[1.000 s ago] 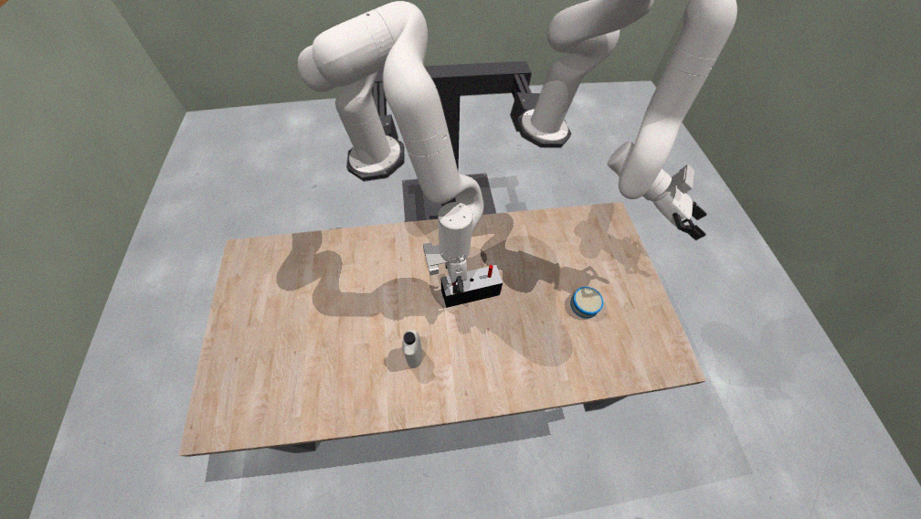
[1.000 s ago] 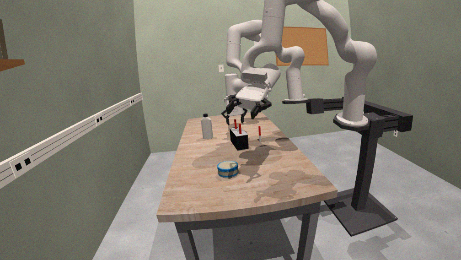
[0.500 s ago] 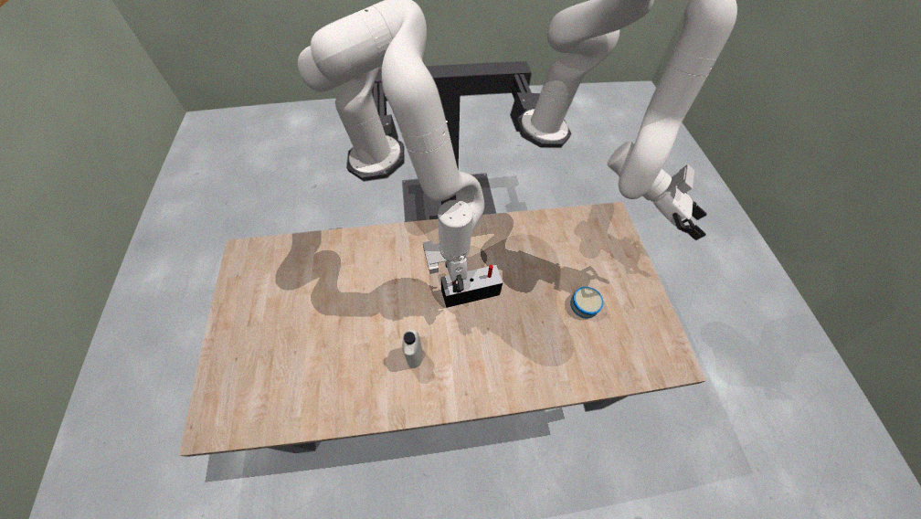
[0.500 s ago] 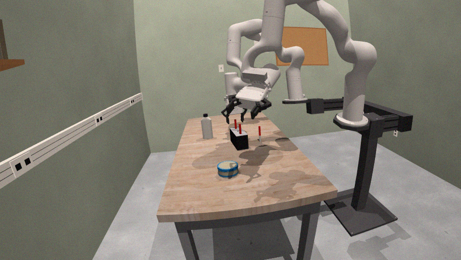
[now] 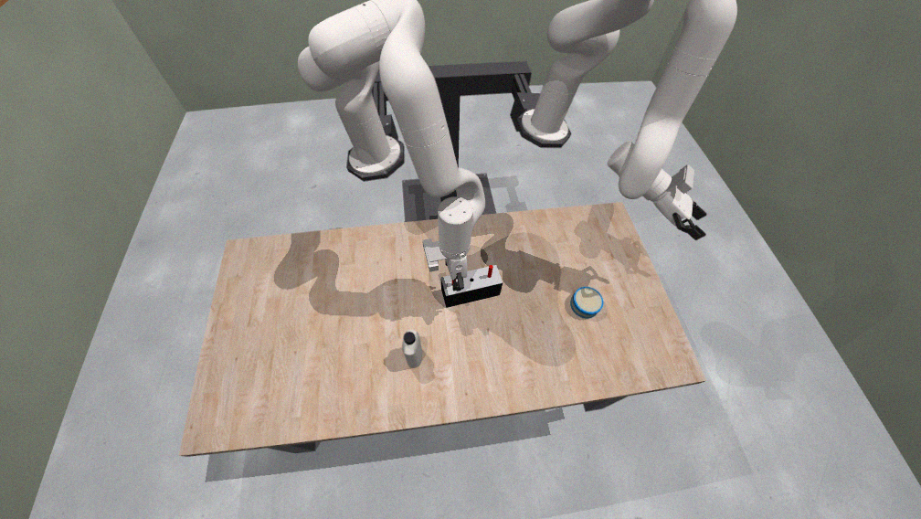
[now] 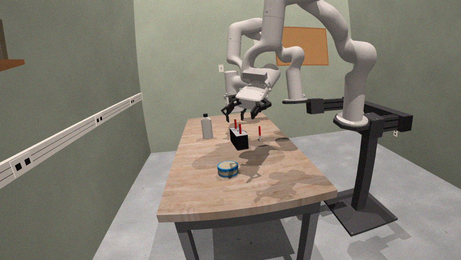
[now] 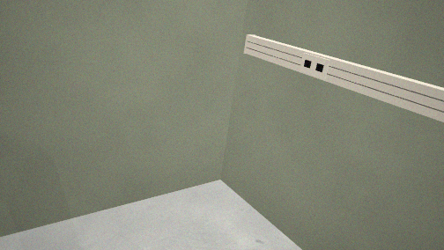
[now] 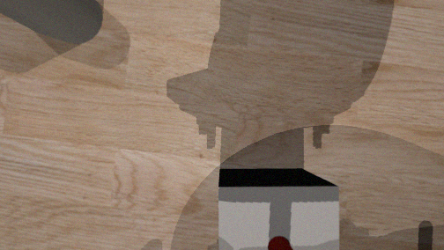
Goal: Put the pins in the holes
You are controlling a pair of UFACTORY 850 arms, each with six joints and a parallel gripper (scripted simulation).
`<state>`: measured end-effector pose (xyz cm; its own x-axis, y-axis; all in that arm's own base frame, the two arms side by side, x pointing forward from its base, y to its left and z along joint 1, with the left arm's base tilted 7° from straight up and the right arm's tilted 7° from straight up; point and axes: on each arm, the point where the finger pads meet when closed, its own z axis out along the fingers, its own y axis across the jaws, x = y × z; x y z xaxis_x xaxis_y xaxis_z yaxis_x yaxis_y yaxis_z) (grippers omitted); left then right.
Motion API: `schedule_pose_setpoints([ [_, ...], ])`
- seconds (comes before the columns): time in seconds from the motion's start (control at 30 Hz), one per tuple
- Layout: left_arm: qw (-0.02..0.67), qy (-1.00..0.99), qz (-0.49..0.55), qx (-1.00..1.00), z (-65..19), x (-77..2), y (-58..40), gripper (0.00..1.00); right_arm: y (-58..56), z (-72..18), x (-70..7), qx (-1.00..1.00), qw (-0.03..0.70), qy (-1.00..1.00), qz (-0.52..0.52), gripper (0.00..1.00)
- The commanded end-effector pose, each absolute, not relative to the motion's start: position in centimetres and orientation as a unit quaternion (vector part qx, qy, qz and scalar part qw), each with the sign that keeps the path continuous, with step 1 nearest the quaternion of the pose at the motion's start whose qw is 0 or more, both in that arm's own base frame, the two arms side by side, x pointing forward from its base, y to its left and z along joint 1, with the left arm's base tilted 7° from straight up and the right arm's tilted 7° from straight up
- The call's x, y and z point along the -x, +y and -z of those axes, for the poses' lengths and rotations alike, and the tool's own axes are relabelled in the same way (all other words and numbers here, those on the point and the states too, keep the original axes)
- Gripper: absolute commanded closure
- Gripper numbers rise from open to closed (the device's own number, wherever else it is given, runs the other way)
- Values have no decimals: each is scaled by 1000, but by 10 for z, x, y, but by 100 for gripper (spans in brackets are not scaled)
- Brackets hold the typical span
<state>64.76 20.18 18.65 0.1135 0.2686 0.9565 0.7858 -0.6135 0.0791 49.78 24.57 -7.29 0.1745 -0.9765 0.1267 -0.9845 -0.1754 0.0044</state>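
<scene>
The black block with a light top (image 5: 473, 293) (image 6: 238, 140) (image 8: 248, 220) stands mid-table. One pin (image 5: 490, 271) (image 6: 239, 128) stands in its end hole, another pin (image 6: 235, 123) (image 8: 279, 243) in the opposite end hole; only red shows on both. The middle hole (image 5: 471, 280) is empty. A third pin (image 6: 259, 130) stands upright beside the block, red above and white below; the top view does not show it. My right gripper (image 5: 458, 283) (image 6: 235, 119) is open just above the second pin, holding nothing. My left gripper (image 5: 703, 223) is open and empty, beyond the table's side edge.
A grey bottle with a black cap (image 5: 412, 350) (image 6: 206, 128) stands on the table (image 5: 290, 386) (image 6: 193, 197) on the side away from the arm bases. A round blue-rimmed tin (image 5: 587, 301) (image 6: 227, 169) stands nearer the left arm's side. The left wrist view shows only walls and floor.
</scene>
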Motion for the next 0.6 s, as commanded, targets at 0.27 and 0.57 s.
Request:
schedule_pose_setpoints([
  [0.27, 234, -372, 553, 708, -188, -648, 202, 0, 247, 65, -499, -765, 42, -641, -48, 0],
  [0.57, 234, -372, 553, 708, -188, -648, 202, 0, 248, 58, -498, -765, 42, -641, -48, 0],
])
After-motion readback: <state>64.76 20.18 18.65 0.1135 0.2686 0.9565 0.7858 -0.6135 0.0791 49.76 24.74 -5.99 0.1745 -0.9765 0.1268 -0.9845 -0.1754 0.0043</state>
